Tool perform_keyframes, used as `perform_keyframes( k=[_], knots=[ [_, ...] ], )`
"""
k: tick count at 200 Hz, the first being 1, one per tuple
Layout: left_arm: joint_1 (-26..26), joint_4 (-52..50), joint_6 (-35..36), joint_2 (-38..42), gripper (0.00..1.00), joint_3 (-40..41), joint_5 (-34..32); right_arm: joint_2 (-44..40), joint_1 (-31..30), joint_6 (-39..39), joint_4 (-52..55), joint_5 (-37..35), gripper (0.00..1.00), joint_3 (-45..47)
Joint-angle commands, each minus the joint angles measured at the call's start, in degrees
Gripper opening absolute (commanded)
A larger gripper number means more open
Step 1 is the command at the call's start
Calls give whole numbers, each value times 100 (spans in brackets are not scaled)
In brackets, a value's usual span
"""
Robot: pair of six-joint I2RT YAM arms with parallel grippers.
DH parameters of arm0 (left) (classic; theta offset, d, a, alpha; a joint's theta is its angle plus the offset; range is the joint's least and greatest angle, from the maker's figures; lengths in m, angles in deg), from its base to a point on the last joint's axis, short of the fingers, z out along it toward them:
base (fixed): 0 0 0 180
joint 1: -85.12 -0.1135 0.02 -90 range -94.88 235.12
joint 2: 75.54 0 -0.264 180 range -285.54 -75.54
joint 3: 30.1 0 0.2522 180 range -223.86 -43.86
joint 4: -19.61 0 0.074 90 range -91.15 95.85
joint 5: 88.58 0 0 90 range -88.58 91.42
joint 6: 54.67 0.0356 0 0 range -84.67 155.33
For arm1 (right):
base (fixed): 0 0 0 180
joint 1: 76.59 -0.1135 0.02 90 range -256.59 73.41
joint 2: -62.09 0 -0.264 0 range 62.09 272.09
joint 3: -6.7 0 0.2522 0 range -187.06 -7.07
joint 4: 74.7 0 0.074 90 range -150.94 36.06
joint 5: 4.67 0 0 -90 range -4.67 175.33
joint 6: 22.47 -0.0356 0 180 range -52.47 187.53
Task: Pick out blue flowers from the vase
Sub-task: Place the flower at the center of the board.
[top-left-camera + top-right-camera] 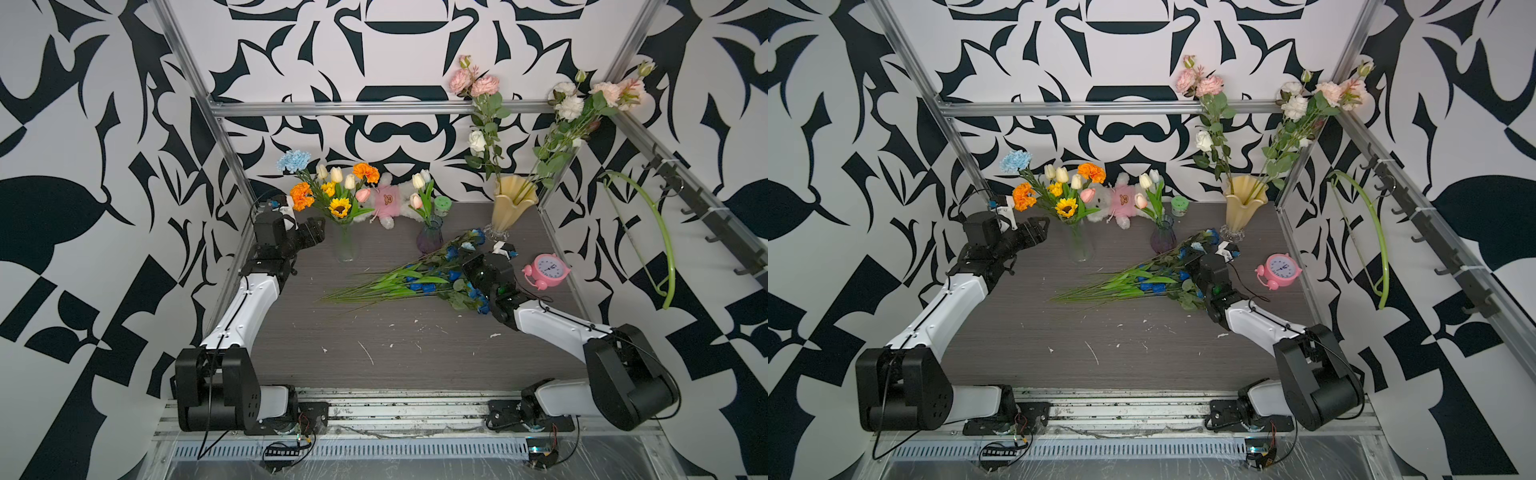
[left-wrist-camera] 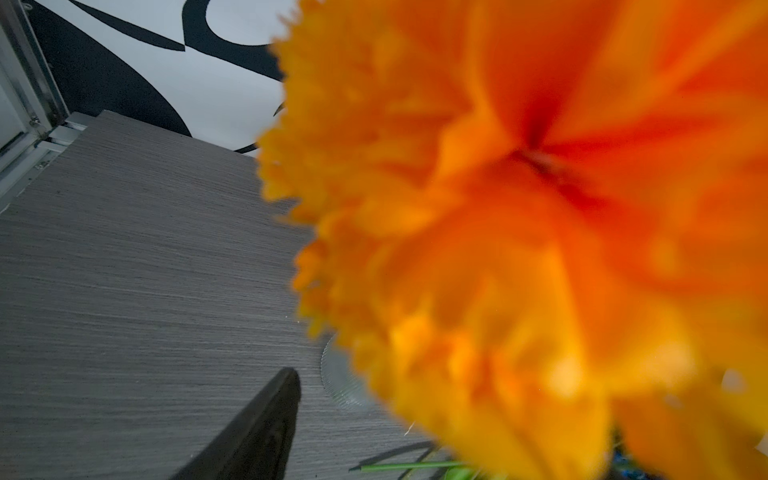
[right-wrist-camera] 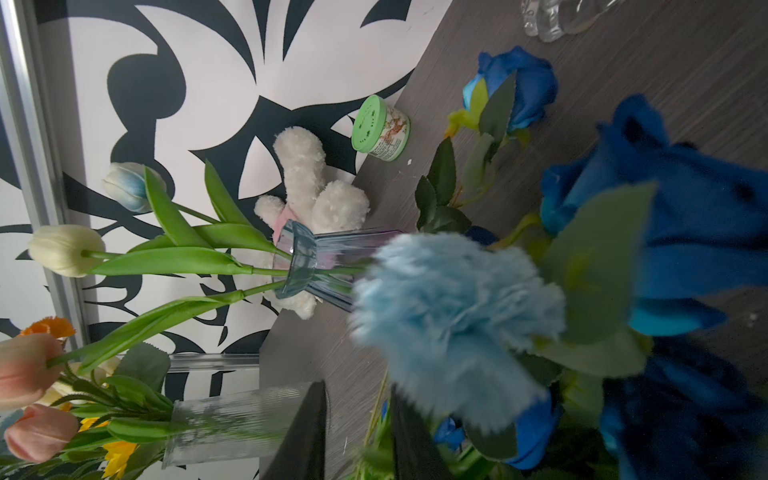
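Note:
A pile of blue flowers (image 1: 415,278) lies on the table in both top views (image 1: 1154,278): deep-blue roses (image 3: 685,232), small dark-blue tulips and a pale-blue carnation (image 3: 453,316). My right gripper (image 3: 357,436) sits low over the pile's bloom end. Its jaws are apart, with bare table and a thin stem between them, and they grip nothing. Another pale-blue carnation (image 1: 294,161) stands in the clear vase (image 1: 345,245) among orange and yellow blooms. My left gripper (image 1: 313,232) hovers open beside that vase. One of its fingers (image 2: 266,428) shows, and an orange marigold (image 2: 519,208) hides the rest.
A purple vase (image 1: 429,237) holds white and pink tulips. A yellow vase (image 1: 513,203) with pink and white blooms stands at the back right. A plush toy (image 1: 388,199), a green jar (image 1: 442,204) and a pink alarm clock (image 1: 546,268) are nearby. A green hanger (image 1: 660,232) hangs on the right wall.

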Motion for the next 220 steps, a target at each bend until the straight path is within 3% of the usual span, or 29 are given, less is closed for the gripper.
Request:
perform_keyframes(
  k=[1, 24, 61, 85, 99, 127, 170, 220],
  knots=[
    [-11, -54, -4, -44, 77, -183, 47, -77, 23, 140, 227, -174, 39, -177],
    [-18, -37, -13, -39, 77, -161, 47, -105, 23, 353, 471, -150, 55, -305],
    [-11, 16, -35, -35, 77, -96, 48, -513, -69, 1252, 992, 260, 70, -581],
    [-12, 34, -27, -74, 77, -101, 60, -1003, -789, 2762, 2394, -635, 79, -1377],
    [-11, 51, -44, -118, 77, -113, 88, -1147, -1205, 3577, 2602, -930, 80, -1656],
    [-16, 45, -57, -98, 77, -128, 91, -1339, -1697, 4619, 2253, -851, 82, -1864],
    [-11, -10, -14, 8, 77, -104, 16, -1118, -2175, 5762, 1998, -682, 82, -2387],
    [-11, -18, 5, 93, 77, -59, -24, -269, -2359, 6523, 1766, -51, 81, -3356]
  ],
)
